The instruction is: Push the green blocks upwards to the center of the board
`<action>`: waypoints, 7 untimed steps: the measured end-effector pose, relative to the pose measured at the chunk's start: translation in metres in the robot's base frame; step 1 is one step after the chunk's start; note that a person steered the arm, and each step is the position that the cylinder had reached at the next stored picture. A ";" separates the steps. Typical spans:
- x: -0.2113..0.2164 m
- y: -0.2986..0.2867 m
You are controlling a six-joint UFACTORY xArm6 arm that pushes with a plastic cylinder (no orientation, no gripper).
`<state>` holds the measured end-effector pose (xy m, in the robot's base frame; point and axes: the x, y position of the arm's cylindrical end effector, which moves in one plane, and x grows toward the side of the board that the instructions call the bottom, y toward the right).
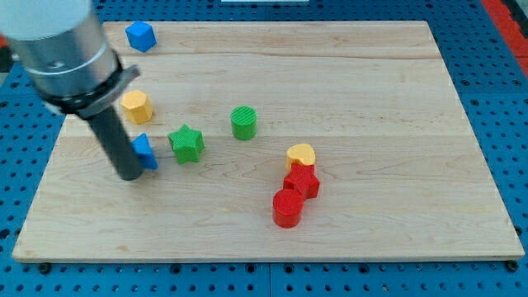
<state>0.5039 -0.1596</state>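
Down at the view's left, your tip (130, 175) sits on the wooden surface (371, 99), touching or nearly touching a blue block (144, 152) that pokes out from behind the rod on its right. No claw on this rig, just a plain rod, so nothing opens, nothing's held.

Working outward: green star block (186, 143) is just beyond that blue one, to the right of the tip & slightly higher in the view. Green cylinder block (243, 122) is farther right again, a bit higher still, near mid-surface already. Both greens apart from each other.

Key relation: greens lie right-and-up from the tip, w/ the blue block in between. To push upward you'd want the tip below the star, i.e. toward the view's bottom, not beside it. Going straight across risks dragging blue into the star.

Elsewhere: yellow block (135, 106) above the tip beside the arm, another blue cube (141, 35) at top left. Yellow heart-ish block (301, 154) & two red blocks (295, 194) clustered lower right, touching, clear of the path.
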 end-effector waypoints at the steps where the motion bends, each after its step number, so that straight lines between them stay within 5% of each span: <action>1: -0.013 0.044; 5: -0.110 0.190; 7: -0.056 0.092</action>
<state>0.4475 -0.0672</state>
